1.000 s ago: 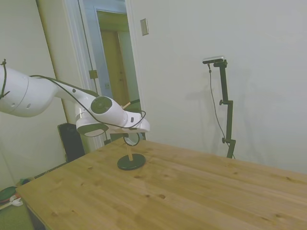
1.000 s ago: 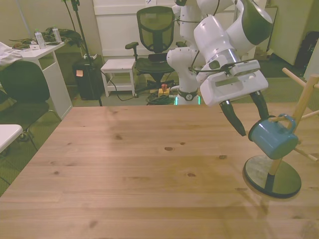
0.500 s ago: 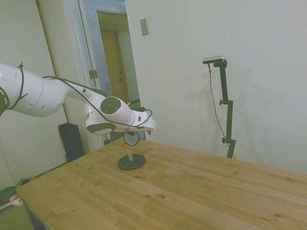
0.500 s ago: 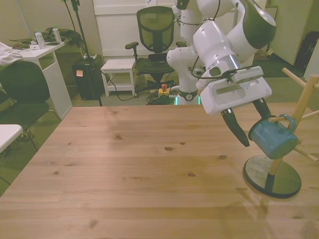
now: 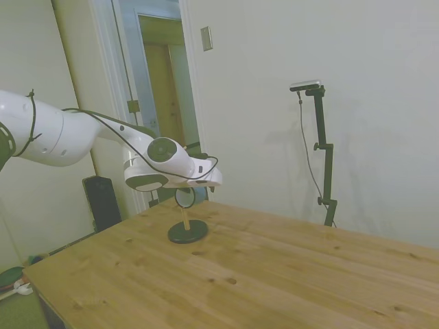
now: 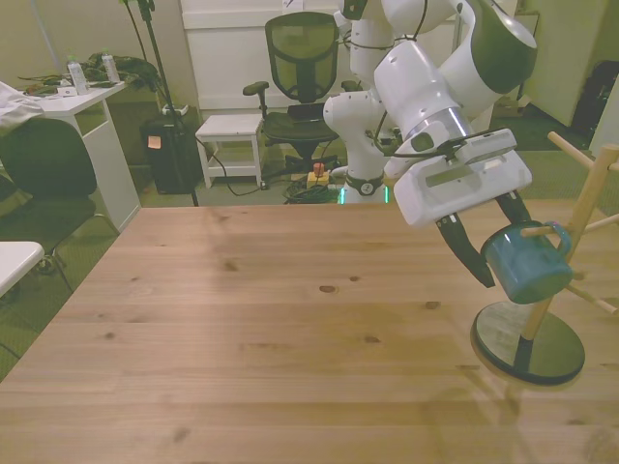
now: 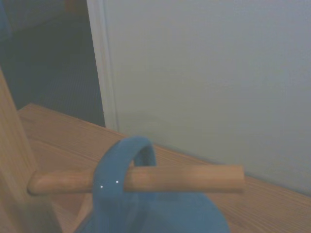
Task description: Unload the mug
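1. While the mug [image 6: 525, 263] hangs by its handle on the peg stand [image 6: 571, 253] near the table's [image 6: 242, 338] edge, our gripper [image 6: 496, 249] straddles its wall, fingers apart.
2. We judge it light, stiff and slick: grip the body.

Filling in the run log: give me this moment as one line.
stage: reaching for mug | gripper: open, fingers either side of mug wall | mug: hangs by handle on peg of wooden stand | table
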Tool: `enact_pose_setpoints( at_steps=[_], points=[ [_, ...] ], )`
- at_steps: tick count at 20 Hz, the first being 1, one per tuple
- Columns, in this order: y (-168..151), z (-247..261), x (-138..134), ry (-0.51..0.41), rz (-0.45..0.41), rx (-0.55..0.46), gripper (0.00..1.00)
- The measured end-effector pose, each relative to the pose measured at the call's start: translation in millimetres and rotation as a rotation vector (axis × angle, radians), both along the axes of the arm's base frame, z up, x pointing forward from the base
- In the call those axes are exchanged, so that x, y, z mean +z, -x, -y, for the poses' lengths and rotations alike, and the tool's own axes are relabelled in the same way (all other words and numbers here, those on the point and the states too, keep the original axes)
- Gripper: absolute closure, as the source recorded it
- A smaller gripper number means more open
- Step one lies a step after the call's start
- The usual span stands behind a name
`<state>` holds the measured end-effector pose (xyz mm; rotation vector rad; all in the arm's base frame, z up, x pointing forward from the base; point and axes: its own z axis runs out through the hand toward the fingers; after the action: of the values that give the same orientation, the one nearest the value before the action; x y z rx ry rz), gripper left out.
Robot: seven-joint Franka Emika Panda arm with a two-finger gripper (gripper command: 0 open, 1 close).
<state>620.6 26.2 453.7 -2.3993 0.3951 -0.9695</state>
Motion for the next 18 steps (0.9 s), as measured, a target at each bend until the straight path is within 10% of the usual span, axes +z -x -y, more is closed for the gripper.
enact_pose_setpoints(
  at_steps=[18],
  points=[
    [1.3,5.5,1.4,-0.003,-0.002,0.070,1.00]
  ],
)
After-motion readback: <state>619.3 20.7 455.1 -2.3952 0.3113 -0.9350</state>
